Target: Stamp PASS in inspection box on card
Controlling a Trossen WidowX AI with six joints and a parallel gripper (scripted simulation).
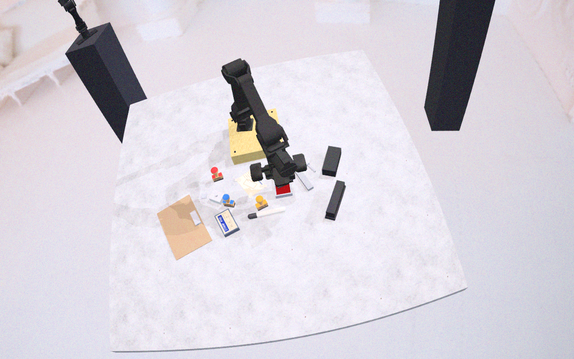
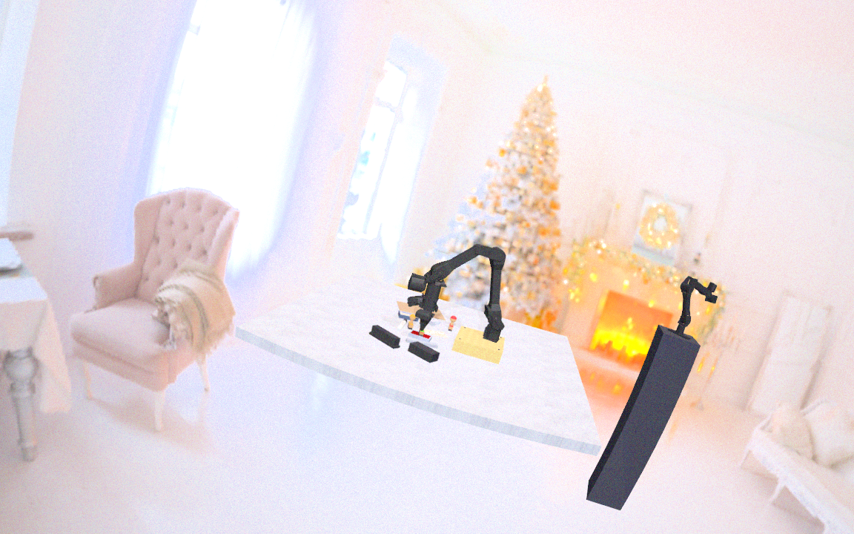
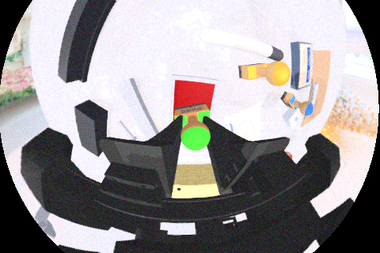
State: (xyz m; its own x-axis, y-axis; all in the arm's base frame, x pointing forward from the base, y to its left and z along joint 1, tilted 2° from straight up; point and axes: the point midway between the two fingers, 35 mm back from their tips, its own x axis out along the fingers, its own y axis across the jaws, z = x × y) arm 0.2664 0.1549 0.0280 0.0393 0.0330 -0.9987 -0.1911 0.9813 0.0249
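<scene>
Gripper [image 1: 282, 182] [image 2: 422, 330] [image 3: 192, 119] closed on green-knobbed stamp [image 3: 194, 130], at red ink pad [image 1: 283, 190] [image 2: 420, 334] [image 3: 193, 94], well inside the table's [image 1: 280, 276] [image 2: 516, 391] [image 3: 158, 20] edges. Contact unclear. Risks: off-centre pressing may ink the face unevenly; a loose grip could tilt the stamp, smearing the print.

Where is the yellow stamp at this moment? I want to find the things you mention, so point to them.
In the top view, the yellow stamp [image 1: 261, 203] [image 3: 264, 72] stands left of the red ink pad [image 1: 282, 190] [image 3: 194, 94], just above the white marker [image 1: 271, 212] [image 3: 237, 42].
</scene>
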